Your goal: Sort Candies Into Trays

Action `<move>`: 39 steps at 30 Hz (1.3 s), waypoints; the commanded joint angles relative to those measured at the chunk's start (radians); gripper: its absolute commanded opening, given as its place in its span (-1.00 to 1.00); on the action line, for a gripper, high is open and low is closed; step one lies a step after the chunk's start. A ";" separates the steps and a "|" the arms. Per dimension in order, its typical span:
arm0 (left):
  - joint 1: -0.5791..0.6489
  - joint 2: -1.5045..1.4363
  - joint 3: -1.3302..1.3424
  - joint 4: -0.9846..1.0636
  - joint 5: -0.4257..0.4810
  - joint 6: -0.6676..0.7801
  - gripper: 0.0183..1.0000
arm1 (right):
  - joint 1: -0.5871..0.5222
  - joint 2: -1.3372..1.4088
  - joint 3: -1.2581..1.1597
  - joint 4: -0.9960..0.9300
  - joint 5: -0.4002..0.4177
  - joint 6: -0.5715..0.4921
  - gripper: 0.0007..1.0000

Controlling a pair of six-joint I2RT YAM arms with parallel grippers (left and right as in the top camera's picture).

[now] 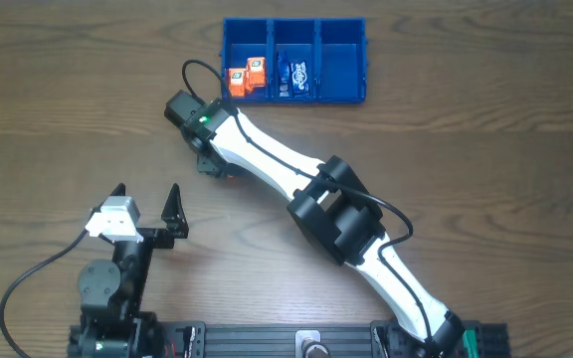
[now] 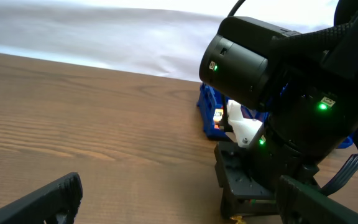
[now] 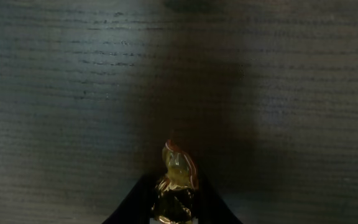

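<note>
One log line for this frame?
right gripper: shut on gold candy, over table | left gripper: open, empty | tray: right bay empty

matt wood-grain table (image 1: 485,159), glossy blue plastic tray (image 1: 344,60), shiny crinkled foil candy (image 3: 178,177)

The table (image 1: 485,179) is dark brown wood with the grain running side to side. A blue tray (image 1: 346,99) lies flat on it near the far edge, just right of the middle. The tray has three compartments in a row, and its long side runs along the grain. In the left wrist view the tray (image 2: 207,115) sits close to where the tabletop meets a white backdrop (image 2: 104,31). A black rail (image 1: 257,333) runs along the near edge. By the left end of the rail, a black cable (image 1: 6,298) loops over the bare wood.
</note>
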 commanded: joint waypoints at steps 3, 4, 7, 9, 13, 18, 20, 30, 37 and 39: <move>0.003 -0.005 -0.019 -0.034 0.016 0.014 1.00 | -0.031 -0.100 0.002 -0.037 0.060 -0.046 -0.75; 0.003 -0.005 -0.019 -0.034 0.015 0.014 1.00 | -0.049 -0.161 0.002 -0.057 0.091 -0.066 -0.75; 0.003 -0.005 -0.019 -0.034 0.016 0.014 1.00 | -0.121 -0.277 0.002 -0.086 0.144 -0.131 -0.75; 0.003 -0.005 -0.019 -0.034 0.015 0.014 1.00 | -0.184 -0.331 0.002 -0.083 0.184 -0.190 -0.74; 0.003 -0.005 -0.019 -0.034 0.016 0.014 1.00 | -0.339 -0.363 0.001 -0.032 0.220 -0.304 -0.74; 0.003 -0.005 -0.019 -0.034 0.015 0.014 1.00 | -0.476 -0.325 -0.009 0.089 0.201 -0.410 -0.74; 0.003 -0.005 -0.019 -0.034 0.015 0.014 1.00 | -0.502 -0.298 -0.009 0.131 0.174 -0.431 -0.74; 0.003 -0.005 -0.019 -0.034 0.015 0.014 1.00 | -0.537 -0.183 -0.009 0.185 0.148 -0.430 -0.72; 0.003 -0.005 -0.019 -0.034 0.015 0.014 1.00 | -0.537 -0.169 -0.009 0.178 0.140 -0.430 -0.47; 0.003 -0.005 -0.019 -0.034 0.015 0.014 1.00 | -0.536 -0.169 -0.009 0.172 0.140 -0.431 -0.10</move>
